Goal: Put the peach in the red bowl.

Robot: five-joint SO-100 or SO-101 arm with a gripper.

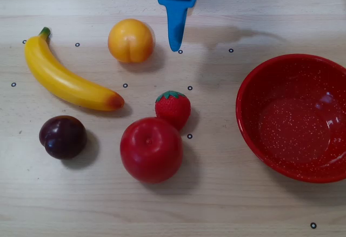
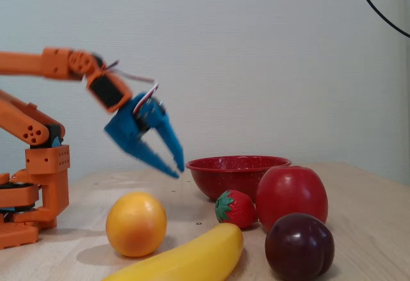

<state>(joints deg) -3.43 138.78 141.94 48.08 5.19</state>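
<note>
The peach (image 1: 131,41) is a round yellow-orange fruit lying on the wooden table at upper left in the overhead view; in the fixed view it (image 2: 136,223) sits in front at the left. My blue gripper (image 1: 175,45) hangs in the air just right of the peach, fingers pointing down toward the table. In the fixed view the gripper (image 2: 179,171) is above and beyond the peach, its jaws a little apart and holding nothing. The red bowl (image 1: 254,86) stands at the right, speckled inside and with nothing in it; in the fixed view it (image 2: 237,173) is behind the fruit.
A banana (image 1: 67,78), a dark plum (image 1: 62,136), a red apple (image 1: 151,149) and a strawberry (image 1: 173,108) lie on the table. The orange arm base (image 2: 38,185) stands at the left in the fixed view.
</note>
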